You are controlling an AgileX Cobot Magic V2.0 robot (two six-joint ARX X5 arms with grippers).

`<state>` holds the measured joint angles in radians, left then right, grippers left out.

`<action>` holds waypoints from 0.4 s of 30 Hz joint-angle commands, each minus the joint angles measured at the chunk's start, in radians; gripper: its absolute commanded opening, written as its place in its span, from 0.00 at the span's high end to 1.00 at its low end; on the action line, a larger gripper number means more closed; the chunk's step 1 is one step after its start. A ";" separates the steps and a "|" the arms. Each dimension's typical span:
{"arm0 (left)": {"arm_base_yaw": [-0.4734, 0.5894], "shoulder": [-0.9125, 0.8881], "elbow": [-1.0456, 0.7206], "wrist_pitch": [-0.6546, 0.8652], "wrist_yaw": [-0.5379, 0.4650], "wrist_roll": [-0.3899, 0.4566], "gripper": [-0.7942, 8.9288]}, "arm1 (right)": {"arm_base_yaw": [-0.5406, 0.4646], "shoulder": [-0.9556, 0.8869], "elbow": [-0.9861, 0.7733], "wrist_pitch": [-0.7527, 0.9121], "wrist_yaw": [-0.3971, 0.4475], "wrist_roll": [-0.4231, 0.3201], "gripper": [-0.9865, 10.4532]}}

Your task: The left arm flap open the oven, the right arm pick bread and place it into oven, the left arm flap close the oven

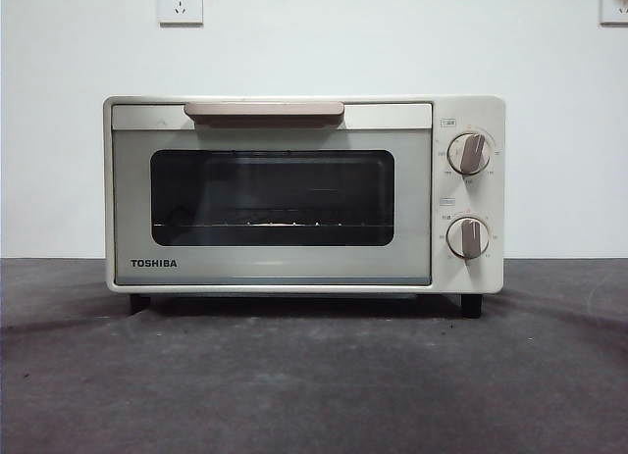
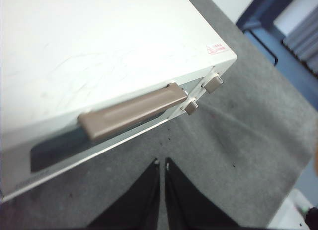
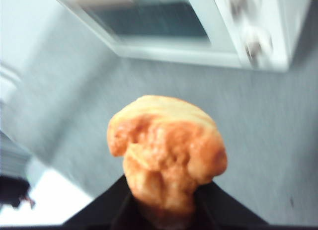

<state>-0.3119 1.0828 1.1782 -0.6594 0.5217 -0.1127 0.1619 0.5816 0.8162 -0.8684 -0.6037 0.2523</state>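
While the right fingers (image 3: 161, 210) clamp the golden bread (image 3: 166, 150) above the grey worktop (image 1: 314, 385), the left fingers (image 2: 162, 165) hang pressed together and empty just off the beige handle (image 2: 131, 111). Door shut, the cream TOSHIBA oven (image 1: 304, 194) stands mid-worktop with open room all round, before a white wall with sockets (image 1: 181, 3).

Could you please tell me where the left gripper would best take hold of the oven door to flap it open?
Take the beige bar handle along the top edge of the oven door. It stands proud of the closed door with a gap beneath it. The left gripper, jaws shut, hovers above and in front of it, so probably come from above, hook the bar, and pull outward and down.
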 commanded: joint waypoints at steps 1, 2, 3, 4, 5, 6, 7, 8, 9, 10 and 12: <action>-0.024 0.108 0.095 -0.012 -0.008 0.088 0.90 | 0.002 -0.072 0.016 0.035 -0.005 0.044 0.84; -0.032 0.140 0.121 -0.018 -0.013 0.104 0.90 | 0.002 -0.094 0.016 0.041 -0.004 0.049 0.84; -0.042 0.174 0.149 -0.023 -0.027 0.125 0.90 | 0.002 -0.116 0.016 0.048 -0.001 0.054 0.84; -0.053 0.205 0.175 -0.026 -0.043 0.143 0.90 | 0.002 -0.135 0.016 0.055 0.001 0.058 0.84; -0.064 0.235 0.197 -0.027 -0.060 0.161 0.90 | 0.002 -0.149 0.016 0.061 0.001 0.062 0.84; -0.074 0.262 0.215 -0.027 -0.074 0.177 0.90 | 0.002 -0.163 0.016 0.064 0.001 0.065 0.84; -0.086 0.287 0.232 -0.029 -0.088 0.192 0.90 | 0.002 -0.173 0.016 0.067 0.001 0.070 0.84; -0.096 0.309 0.244 -0.031 -0.097 0.204 0.90 | 0.002 -0.180 0.016 0.068 0.001 0.075 0.84; -0.106 0.333 0.256 -0.032 -0.107 0.216 0.90 | 0.002 -0.186 0.016 0.068 0.001 0.079 0.84; -0.117 0.352 0.264 -0.034 -0.113 0.232 0.90 | 0.002 -0.187 0.016 0.068 0.001 0.081 0.84; -0.135 0.384 0.272 -0.035 -0.132 0.268 0.90 | 0.002 -0.187 0.016 0.066 0.001 0.081 0.84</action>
<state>-0.4385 1.4456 1.4231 -0.6941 0.3965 0.0975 0.1619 0.3923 0.8165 -0.8173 -0.6022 0.3195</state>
